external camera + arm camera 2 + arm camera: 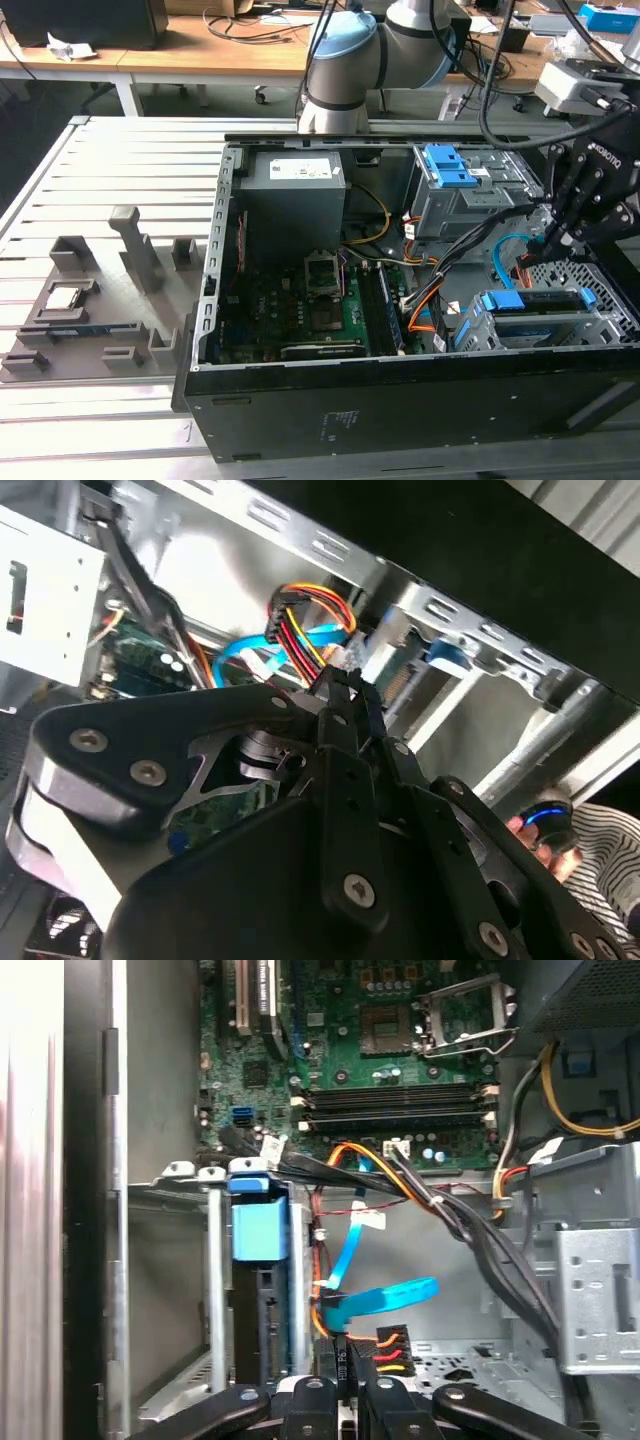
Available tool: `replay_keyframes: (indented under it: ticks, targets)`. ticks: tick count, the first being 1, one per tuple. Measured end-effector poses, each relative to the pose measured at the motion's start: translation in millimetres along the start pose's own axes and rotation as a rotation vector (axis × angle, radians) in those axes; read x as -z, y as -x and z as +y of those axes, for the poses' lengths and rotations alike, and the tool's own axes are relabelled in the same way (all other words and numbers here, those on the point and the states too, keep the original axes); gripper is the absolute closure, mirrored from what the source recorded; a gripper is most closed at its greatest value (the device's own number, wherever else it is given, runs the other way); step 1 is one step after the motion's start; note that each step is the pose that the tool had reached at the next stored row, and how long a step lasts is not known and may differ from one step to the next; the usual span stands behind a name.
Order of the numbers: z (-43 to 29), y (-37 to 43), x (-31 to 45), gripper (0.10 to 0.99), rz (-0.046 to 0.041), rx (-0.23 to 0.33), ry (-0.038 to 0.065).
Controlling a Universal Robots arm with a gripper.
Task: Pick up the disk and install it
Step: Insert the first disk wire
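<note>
The disk (530, 300) sits in the metal drive cage (600, 318) at the case's front corner on the exterior view's right, with its blue frame showing. In the first wrist view the disk's blue frame end (258, 1230) stands in that cage's slot. My gripper (556, 240) hangs inside the open case just beside the cage. Its fingers (345, 685) are shut, pinching a black cable connector (342, 1358) with red, yellow and orange wires (305, 615) running to it. A light-blue flat cable (385, 1295) lies right beside the fingertips (340, 1390).
The open computer case (400, 410) holds a large grey box (295, 195), a green motherboard (330, 310) and a second bay with blue tabs (450, 165). A grey fixture plate (90, 300) lies on the exterior view's left. A hand and striped sleeve (600, 850) are beyond the case.
</note>
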State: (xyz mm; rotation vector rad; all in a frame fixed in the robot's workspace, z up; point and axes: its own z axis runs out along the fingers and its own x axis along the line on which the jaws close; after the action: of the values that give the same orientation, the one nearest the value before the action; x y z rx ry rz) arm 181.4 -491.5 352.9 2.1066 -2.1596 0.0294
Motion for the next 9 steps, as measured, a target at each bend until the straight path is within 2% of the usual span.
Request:
replay_keyframes:
  ticks: [2, 4, 7, 9]
  targets:
    - [-0.5, -14.6, -2.7, 0.910, 0.0065, 0.000, 0.000]
    - [-0.9, -23.1, -5.0, 0.910, 0.0142, -0.001, 0.000]
    - [-1.4, -23.1, -12.2, 0.910, 0.0192, -0.001, 0.000]
    - [-1.5, -22.9, -12.9, 0.910, 0.0196, 0.001, -0.001]
